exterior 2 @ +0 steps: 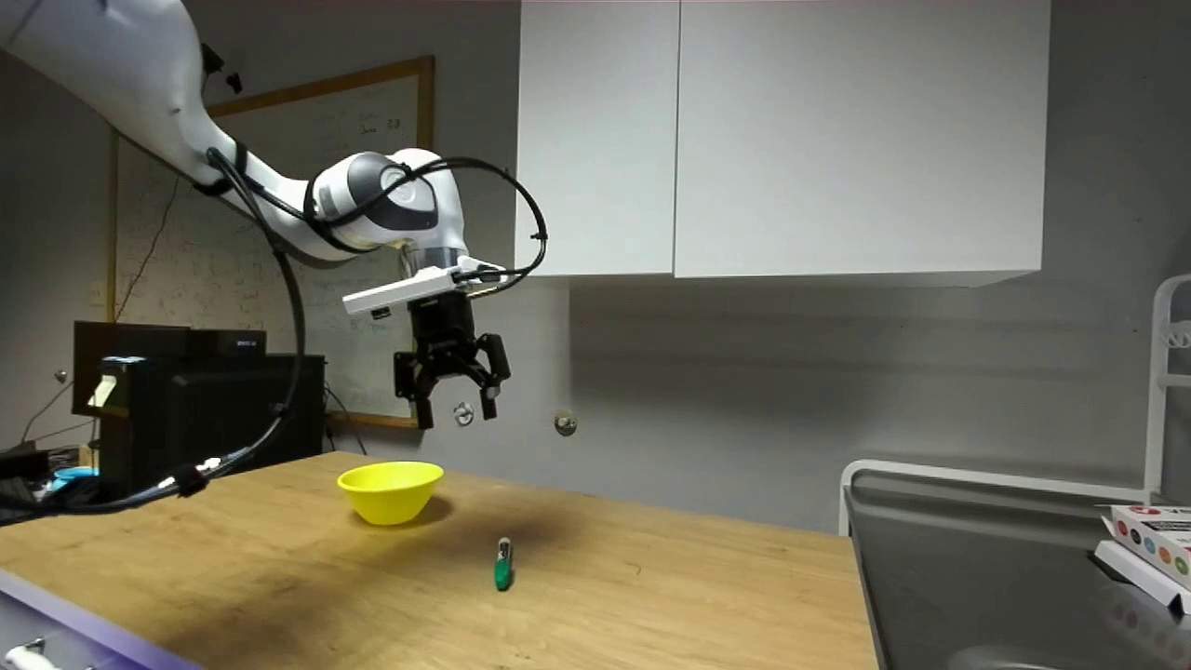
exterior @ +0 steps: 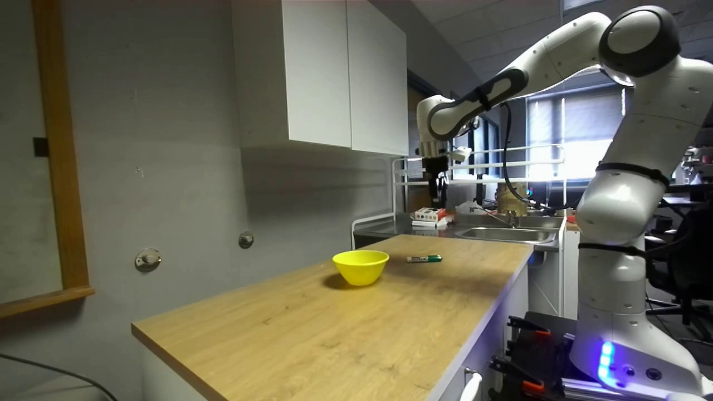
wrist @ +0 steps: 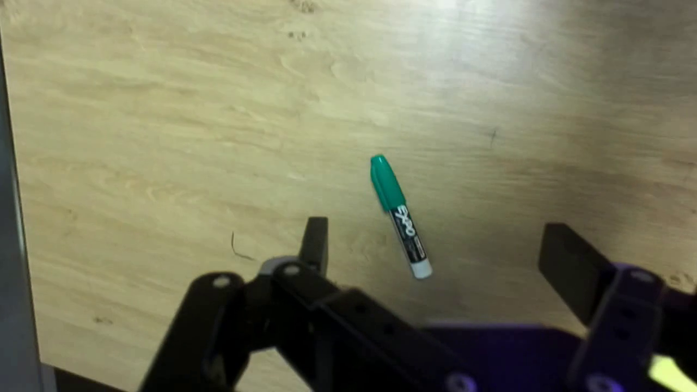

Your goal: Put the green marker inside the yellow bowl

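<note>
Gripper (exterior 2: 456,412), black two-finger, spread wide w/ nothing held, above slim green-capped EXPO marker (wrist: 403,220), which lies apart from round yellow plastic-looking bowl (exterior: 361,268). Prog: looks pre-grasp; pick, carry, drop-in all left. Surf: flat tan wood-grain countertop (exterior: 323,334) under both. Rm: boxy white cabinets (exterior: 317,78), gray wall (exterior 2: 707,400), steel sink (exterior: 501,234).

The yellow bowl (exterior: 361,274) is smooth and plastic-looking. The green marker (wrist: 408,231) has a glossy, plastic-looking cap (wrist: 387,184). The gripper (exterior 2: 457,418) is matt. The countertop (exterior: 334,328) shows wood grain with slight sheen. The sink (exterior: 504,234) is shiny metal; the cabinet (exterior 2: 856,140), smooth, matt.
</note>
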Robot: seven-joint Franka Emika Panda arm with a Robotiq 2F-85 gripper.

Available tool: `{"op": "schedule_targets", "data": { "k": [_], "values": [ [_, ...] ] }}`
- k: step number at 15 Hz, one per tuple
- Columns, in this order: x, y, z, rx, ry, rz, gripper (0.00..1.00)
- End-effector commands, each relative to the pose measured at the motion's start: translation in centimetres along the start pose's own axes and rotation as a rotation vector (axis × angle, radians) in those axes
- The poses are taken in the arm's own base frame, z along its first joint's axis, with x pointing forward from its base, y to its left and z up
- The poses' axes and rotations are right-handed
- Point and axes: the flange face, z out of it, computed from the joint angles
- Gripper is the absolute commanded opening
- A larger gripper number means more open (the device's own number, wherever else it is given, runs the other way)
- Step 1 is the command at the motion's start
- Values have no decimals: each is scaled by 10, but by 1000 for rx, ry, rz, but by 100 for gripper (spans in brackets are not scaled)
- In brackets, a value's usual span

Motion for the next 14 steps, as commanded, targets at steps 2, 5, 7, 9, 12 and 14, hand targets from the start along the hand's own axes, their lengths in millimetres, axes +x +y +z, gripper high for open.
{"op": "schedule_targets", "data": {
  "k": [2,5,7,9,12,14],
  "values": [
    [85,-32,5,5,-7,-197,100],
    [116,-38,23,20,-27,-311,100],
    [127,-30,45,44,-53,-367,100],
    [133,-18,68,72,-77,-407,100],
    [138,4,103,145,-90,-439,100],
    [140,14,120,192,-90,-454,100]
  ]
}}
